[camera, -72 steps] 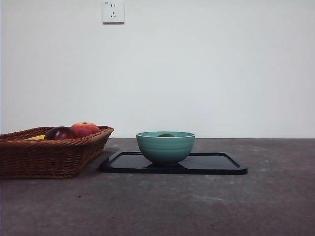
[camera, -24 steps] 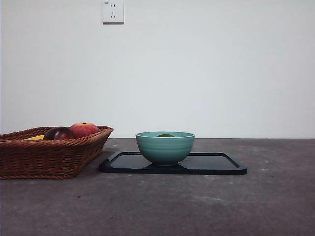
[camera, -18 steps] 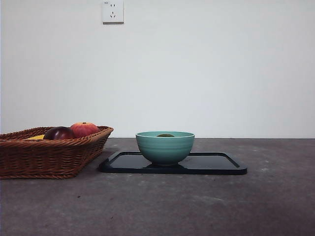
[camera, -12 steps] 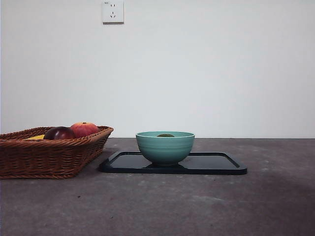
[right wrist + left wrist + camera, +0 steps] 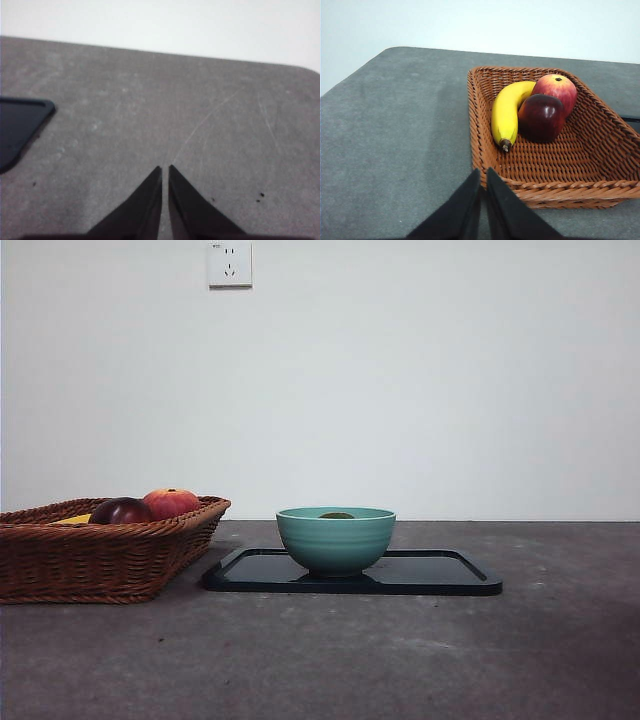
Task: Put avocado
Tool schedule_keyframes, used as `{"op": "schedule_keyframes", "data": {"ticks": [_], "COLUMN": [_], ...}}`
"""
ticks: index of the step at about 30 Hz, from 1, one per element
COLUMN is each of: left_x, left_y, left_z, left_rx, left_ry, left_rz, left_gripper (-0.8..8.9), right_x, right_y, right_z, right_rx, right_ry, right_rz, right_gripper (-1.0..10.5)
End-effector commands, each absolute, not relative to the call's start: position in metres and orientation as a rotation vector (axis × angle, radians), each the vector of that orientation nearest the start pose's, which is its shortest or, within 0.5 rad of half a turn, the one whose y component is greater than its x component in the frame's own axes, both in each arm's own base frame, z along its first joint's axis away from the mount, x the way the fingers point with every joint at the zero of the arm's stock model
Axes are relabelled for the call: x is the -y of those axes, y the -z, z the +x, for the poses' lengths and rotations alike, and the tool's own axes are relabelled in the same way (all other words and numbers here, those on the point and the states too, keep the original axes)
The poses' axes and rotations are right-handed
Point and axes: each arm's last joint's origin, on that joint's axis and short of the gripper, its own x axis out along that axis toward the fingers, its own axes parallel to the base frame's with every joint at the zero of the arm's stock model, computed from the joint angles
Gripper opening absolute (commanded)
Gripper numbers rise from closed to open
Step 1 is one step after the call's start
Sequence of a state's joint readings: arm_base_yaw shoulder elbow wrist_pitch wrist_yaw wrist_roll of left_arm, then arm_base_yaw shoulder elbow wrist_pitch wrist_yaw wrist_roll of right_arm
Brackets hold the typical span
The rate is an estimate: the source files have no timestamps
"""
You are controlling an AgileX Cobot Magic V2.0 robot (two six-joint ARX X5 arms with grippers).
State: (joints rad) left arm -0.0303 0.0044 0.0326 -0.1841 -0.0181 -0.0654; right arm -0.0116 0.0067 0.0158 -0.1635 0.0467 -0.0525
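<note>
The avocado [image 5: 337,515] lay inside the teal bowl [image 5: 336,540], only its dark green top showing above the rim in the front view. The bowl stood on the left part of a black tray [image 5: 440,575] that rested flat on the grey tabletop [image 5: 400,660]. Just left of the tray stood a wicker basket [image 5: 100,560], its near corner close to the tray's edge without clearly touching it.

In the basket were three fruits. A banana [image 5: 506,112] lay along the wall farthest from the tray, with its stem end pointing toward the left pincer [image 5: 483,172]. A maroon fruit [image 5: 541,116] sat against the banana, and an apple [image 5: 555,88] touched both, on the side of the maroon fruit away from the pincer. In the front view, the apple and the maroon fruit rose above the basket rim, while the banana showed only as a yellow sliver.

The left pincer hung above the bare tabletop just outside the basket, near its corner, with its two jaws pressed together and holding nothing. The right pincer [image 5: 165,169] hung over open tabletop on the far side of the tray from the basket, a corner of the tray in its view; its jaws were likewise closed and empty. Neither arm appeared in the front view.

A wall socket [image 5: 230,264] sat high above the basket.
</note>
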Motion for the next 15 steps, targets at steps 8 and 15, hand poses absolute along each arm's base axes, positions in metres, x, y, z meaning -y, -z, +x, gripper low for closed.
{"op": "schedule_keyframes", "data": {"ticks": [8,15], "left_x": [0.0024,0.0024], "left_y": [-0.1487,-0.1487], "left_z": [0.0956,0.0956], "left_rx": [-0.182,-0.182], "left_ry": [0.007,0.007], "left_rz": [-0.052,-0.052], "left_gripper": [0.19,0.19], "right_x": [0.0026,0.0026], "right_y": [-0.1510,-0.1518], "right_z": [0.0960,0.0961], "right_rx": [-0.159,-0.151], "right_ry": [0.060,0.060], "right_rz": [-0.056,-0.056], "right_gripper": [0.2,0.2]}}
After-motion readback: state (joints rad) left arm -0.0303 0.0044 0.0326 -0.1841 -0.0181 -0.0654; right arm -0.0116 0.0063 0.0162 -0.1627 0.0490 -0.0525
